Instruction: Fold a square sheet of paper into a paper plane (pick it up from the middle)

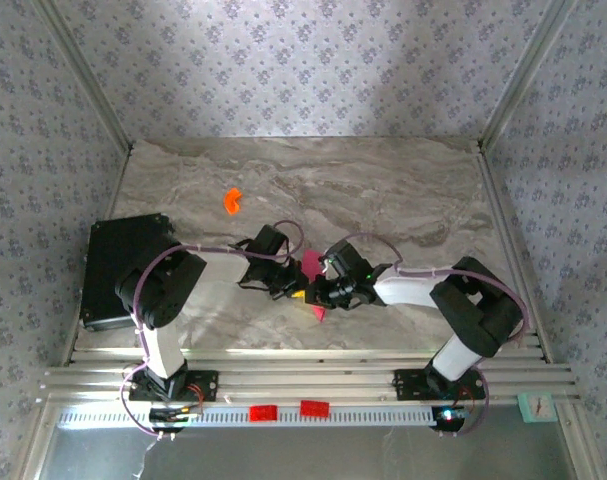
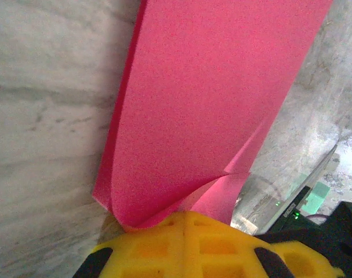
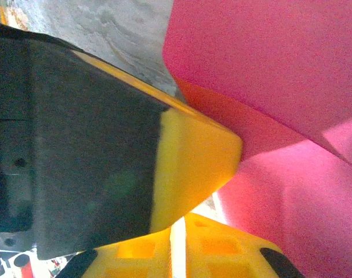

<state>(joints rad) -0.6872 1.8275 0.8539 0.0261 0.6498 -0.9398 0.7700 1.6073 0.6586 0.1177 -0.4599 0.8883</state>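
Near the front middle of the table (image 1: 403, 190), between the two arms: the square sheet of paper (image 1: 310, 265), magenta-pink, bent and not flat, with a bigger part pointing away from the bases and a small tip pointing toward them. Not possible to tell if that tip touches the marble surface. Reached from the left by the left gripper (image 1: 286, 283) and from the right by the right gripper (image 1: 323, 293), with the tips almost meeting at the paper. In the left wrist view, yellow fingers (image 2: 141, 249) pressed together with only a seam between them, clamped on the lower edge of the sheet. From there, a wide pink surface rising up and away, curled along its left side, with a loose corner folded over at the right. In the right wrist view, yellow fingers (image 3: 222, 255) brought close together, with just a thin bright slit left between. Pink paper right beside them on the right, but none of it is pinched inside. Just above them, one black and yellow finger (image 3: 187, 156) of the left gripper, lying against the sheet. Farther back on the table, well apart from the paper, a small orange plastic piece (image 1: 231, 200). At the left edge, a black box (image 1: 123, 265).
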